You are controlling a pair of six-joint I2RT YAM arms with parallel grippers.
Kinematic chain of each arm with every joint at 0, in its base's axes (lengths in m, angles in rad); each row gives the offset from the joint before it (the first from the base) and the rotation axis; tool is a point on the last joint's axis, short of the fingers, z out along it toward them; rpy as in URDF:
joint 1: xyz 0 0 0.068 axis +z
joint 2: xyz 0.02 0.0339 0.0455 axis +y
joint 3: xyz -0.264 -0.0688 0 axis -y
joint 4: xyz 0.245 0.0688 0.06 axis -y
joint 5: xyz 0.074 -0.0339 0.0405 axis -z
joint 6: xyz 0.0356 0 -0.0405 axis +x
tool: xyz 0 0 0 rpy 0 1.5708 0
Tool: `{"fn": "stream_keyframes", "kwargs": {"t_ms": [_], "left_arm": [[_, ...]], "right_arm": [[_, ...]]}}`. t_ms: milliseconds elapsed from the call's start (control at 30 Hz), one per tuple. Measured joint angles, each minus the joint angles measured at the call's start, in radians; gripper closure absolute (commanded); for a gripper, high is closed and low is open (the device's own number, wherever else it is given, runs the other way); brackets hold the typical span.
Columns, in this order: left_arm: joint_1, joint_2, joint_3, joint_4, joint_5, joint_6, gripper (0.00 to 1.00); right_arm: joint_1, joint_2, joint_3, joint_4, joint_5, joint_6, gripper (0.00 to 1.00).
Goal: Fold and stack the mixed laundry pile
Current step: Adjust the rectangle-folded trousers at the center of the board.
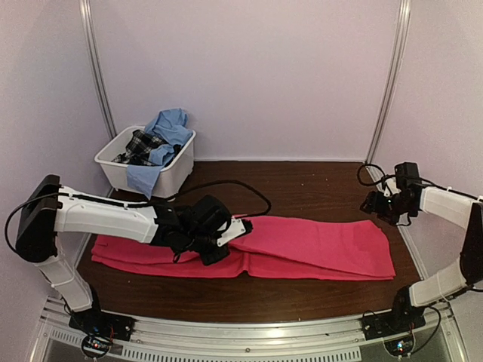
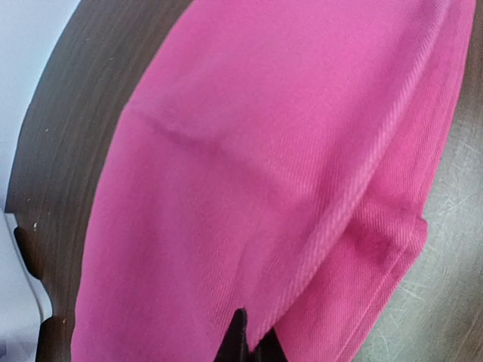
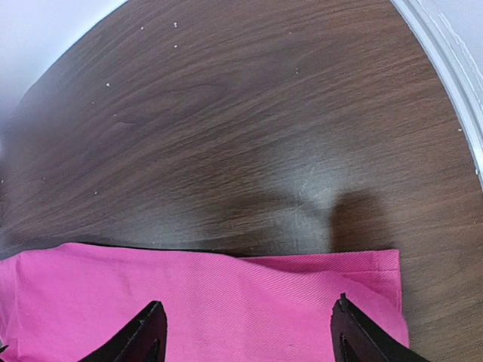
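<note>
Pink-red cloth [image 1: 317, 245] lies long across the worktop [image 1: 302, 188], folded lengthwise, w/ a raised ridge mid-way. Left gripper [image 1: 230, 235] is pinched tight there, prob. on a fold; the wrist view is too close to be sure. Right gripper [image 1: 375, 204] is spread wide over the cloth's far right corner. Back left: white tub [image 1: 113, 170] w/ light blue shirt [image 1: 170, 124] & plaid garment [image 1: 143, 143].

Table [image 1: 317, 188] bare behind pink cloth [image 1: 317, 245]; tub [image 1: 178, 176] blocks far-left corner; left arm [image 1: 106, 215] overhangs cloth's left half
</note>
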Motion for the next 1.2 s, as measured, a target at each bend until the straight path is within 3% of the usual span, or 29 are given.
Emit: {"fn": "stream_keyframes", "kwargs": {"t_ms": [333,533,700,833,933,1200], "left_arm": [[0.02,0.022,-0.025,-0.114,-0.127,-0.166,1.0],[0.039,0.037,-0.048,-0.164,-0.113,-0.192,0.54],[0.045,0.029,-0.05,-0.175,-0.021,-0.179,0.35],[0.097,-0.05,-0.052,-0.151,0.139,-0.171,0.33],[0.167,-0.112,-0.023,-0.125,0.231,-0.171,0.33],[0.288,-0.121,0.038,-0.064,0.321,-0.187,0.32]], "right_arm": [[-0.031,0.025,-0.029,-0.005,0.057,0.0,0.3],[-0.034,0.069,-0.061,0.007,0.068,0.02,0.34],[-0.035,0.104,-0.098,0.024,0.035,0.035,0.47],[-0.035,0.115,-0.108,0.042,-0.045,0.039,0.57],[-0.035,0.115,-0.108,0.064,-0.142,0.038,0.59],[-0.032,0.032,-0.11,0.074,-0.42,0.039,0.62]]}}
